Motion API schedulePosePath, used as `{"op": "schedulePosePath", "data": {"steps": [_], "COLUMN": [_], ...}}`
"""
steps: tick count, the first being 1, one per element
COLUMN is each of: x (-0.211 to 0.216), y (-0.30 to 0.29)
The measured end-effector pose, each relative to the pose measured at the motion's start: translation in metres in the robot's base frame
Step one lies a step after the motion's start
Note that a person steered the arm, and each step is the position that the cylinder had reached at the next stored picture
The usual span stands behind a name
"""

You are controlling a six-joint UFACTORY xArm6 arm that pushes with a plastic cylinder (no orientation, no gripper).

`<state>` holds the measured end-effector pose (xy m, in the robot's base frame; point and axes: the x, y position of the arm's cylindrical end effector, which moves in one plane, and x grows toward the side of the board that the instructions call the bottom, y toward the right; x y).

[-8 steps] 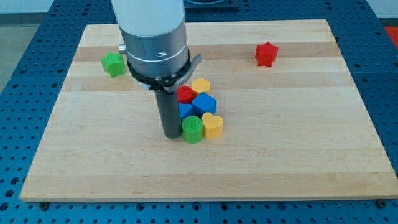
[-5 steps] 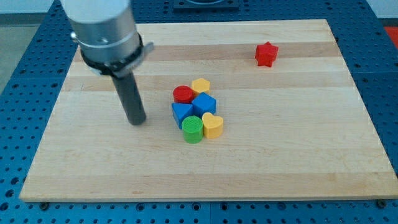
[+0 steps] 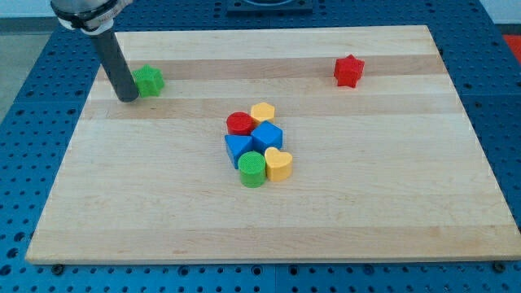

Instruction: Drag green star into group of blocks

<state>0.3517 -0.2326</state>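
The green star [image 3: 149,80] sits near the top-left corner of the surface [image 3: 407,212], well apart from the group of blocks at the middle, so the dragging itself is not yet begun. My tip [image 3: 128,98] stands just beside the star on the side toward the surface's left edge, slightly nearer the bottom edge; whether it touches the star I cannot quite tell, since the rod hides that side of it. There is no claw on this rig, only the rod, and it holds nothing.

The group is packed tight: a red cylinder [image 3: 239,124], a yellow block [image 3: 263,112], a blue cube [image 3: 268,135], a blue triangle [image 3: 237,149], a green cylinder [image 3: 252,169] and a yellow heart [image 3: 278,163]. A red star [image 3: 348,71] lies alone toward the top-right corner.

As I judge it, the approach is done; the whole push toward the middle remains.
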Motion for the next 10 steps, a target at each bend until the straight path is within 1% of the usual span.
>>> {"op": "schedulePosePath", "data": {"steps": [1,3,4,6,7,9,10], "x": [-0.038,-0.035,-0.027,-0.027,-0.027,-0.035,-0.09], "y": [0.0,0.006,0.061,0.177,0.219,0.22,0.238]}}
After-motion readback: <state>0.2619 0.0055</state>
